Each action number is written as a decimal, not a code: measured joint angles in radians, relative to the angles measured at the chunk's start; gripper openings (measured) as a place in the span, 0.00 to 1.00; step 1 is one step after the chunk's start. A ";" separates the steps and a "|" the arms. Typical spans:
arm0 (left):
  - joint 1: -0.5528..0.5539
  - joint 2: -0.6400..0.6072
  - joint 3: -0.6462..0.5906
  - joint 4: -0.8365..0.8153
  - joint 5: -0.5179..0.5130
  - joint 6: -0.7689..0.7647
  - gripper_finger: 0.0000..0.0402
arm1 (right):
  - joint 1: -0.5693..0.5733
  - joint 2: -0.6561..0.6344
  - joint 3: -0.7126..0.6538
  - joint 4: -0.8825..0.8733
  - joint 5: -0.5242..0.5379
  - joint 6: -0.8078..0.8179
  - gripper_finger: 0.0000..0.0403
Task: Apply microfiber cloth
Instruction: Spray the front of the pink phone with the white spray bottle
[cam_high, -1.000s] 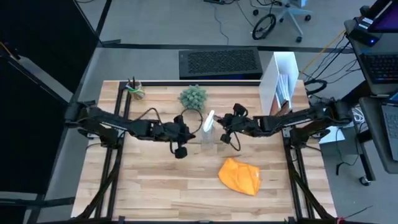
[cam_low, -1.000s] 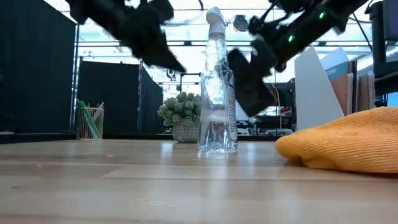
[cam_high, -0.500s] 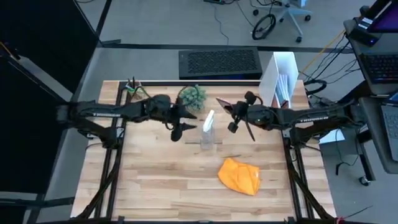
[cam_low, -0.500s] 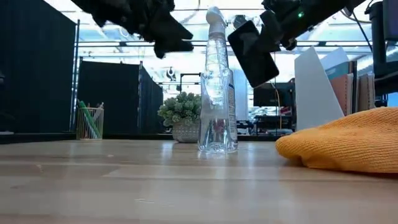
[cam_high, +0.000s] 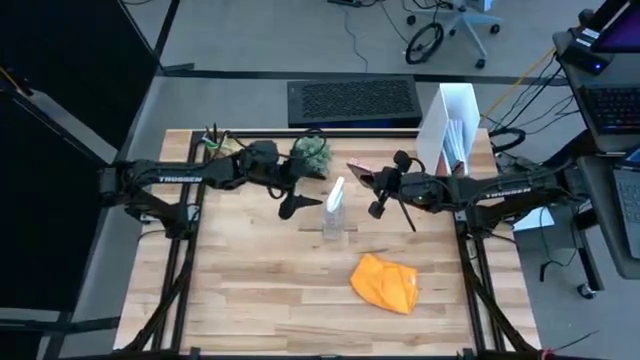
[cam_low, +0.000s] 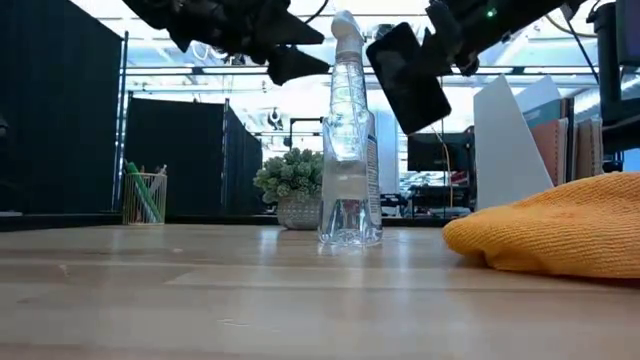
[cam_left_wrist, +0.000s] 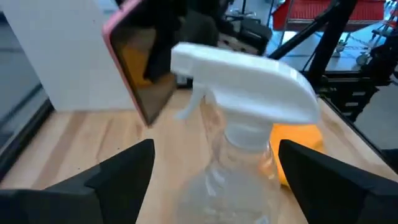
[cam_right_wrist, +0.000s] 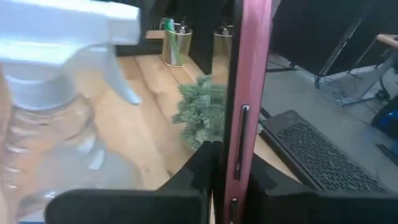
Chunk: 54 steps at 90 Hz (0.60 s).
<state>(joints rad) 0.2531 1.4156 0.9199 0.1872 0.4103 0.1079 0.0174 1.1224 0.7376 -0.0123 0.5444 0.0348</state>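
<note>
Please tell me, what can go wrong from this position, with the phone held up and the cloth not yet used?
1. The right end effector holds the smartphone in the air, close to the spray bottle. A swing could knock the bottle over.
2. The open left end effector is also beside the bottle, so the arms may crowd there.
3. The microfiber cloth lies untouched on the table; fetching it means reaching past the bottle.

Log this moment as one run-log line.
left hand: open, raised beside bottle | right hand: shut on phone, raised | cloth: untouched on table
</note>
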 joint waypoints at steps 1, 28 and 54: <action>0.000 0.003 0.000 0.003 0.000 0.002 0.83 | 0.001 0.000 0.000 0.000 0.000 0.001 0.04; 0.000 0.112 0.000 0.205 0.060 0.011 0.83 | 0.018 0.000 0.000 0.026 0.006 0.028 0.04; 0.000 0.117 -0.001 0.149 0.111 -0.008 0.83 | 0.018 0.000 0.000 0.015 0.005 0.021 0.04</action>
<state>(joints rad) 0.2531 1.5330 0.9192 0.3358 0.5213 0.1002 0.0353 1.1229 0.7376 0.0031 0.5499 0.0559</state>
